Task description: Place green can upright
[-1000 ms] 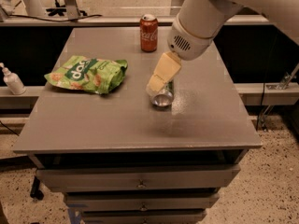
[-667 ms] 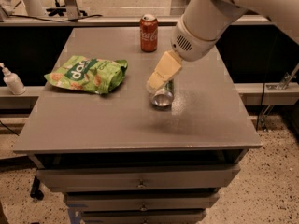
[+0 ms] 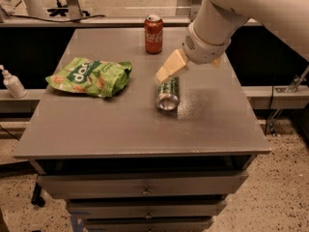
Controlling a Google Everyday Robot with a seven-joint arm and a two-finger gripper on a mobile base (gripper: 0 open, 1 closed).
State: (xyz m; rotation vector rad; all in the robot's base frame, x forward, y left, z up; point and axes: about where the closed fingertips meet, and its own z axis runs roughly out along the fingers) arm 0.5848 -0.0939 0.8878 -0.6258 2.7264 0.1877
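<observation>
The green can (image 3: 167,94) lies on its side near the middle of the grey table (image 3: 120,129), with a silver end facing the camera. My gripper (image 3: 169,70), cream-coloured on the white arm, hangs tilted just above the can's far end, close to it or touching it. The can rests on the table and is not lifted.
A red cola can (image 3: 153,33) stands upright at the table's back edge, behind the gripper. A flat green snack bag (image 3: 91,76) lies at the left. A white pump bottle (image 3: 12,83) stands on a lower shelf at the far left. Drawers sit under the tabletop.
The whole scene sits in the same place in view. The gripper has moved a little sideways and turned over the can, and the can still lies on its side.
</observation>
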